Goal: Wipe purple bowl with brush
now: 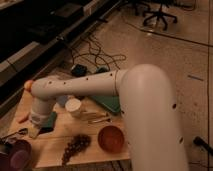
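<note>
The gripper (37, 126) is well above the table (55, 144), near the purple bowl (19, 156) at the near corner. Whether the brush (33, 132) is grasped, I cannot tell.

Your arm (95, 86) reaches leftward from the bulky white shoulder (152, 115), then slants down at the wrist (41, 106). Your gripper (34, 131) hangs well above the table at the far left.
</note>
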You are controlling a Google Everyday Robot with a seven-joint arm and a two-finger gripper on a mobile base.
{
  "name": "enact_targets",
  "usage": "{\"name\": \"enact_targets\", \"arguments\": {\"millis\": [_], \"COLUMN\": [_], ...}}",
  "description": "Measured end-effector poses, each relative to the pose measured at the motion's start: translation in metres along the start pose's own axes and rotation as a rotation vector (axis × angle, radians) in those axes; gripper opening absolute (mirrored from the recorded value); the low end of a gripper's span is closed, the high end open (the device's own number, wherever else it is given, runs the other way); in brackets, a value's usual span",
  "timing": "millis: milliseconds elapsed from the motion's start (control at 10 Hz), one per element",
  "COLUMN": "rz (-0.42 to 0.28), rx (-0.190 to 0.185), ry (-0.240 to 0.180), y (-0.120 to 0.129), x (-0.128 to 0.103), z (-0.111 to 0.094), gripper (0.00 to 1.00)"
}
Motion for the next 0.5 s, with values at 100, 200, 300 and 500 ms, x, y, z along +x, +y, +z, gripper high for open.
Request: {"name": "enact_targets", "arguments": {"millis": [100,200,300,500], "rz": [-0.006,-0.009,-0.004,0.011], "rx": [-0.006,-0.011,-0.014,-0.014], "ry": [0.007,0.015,0.020,0.025], "y": [0.004,0.008,0.012,0.018], "x": [0.000,0.004,0.009,0.022], "z": [0.003,0.005,0.007,0.007], "gripper": [0.00,0.00,0.00,0.00]}}
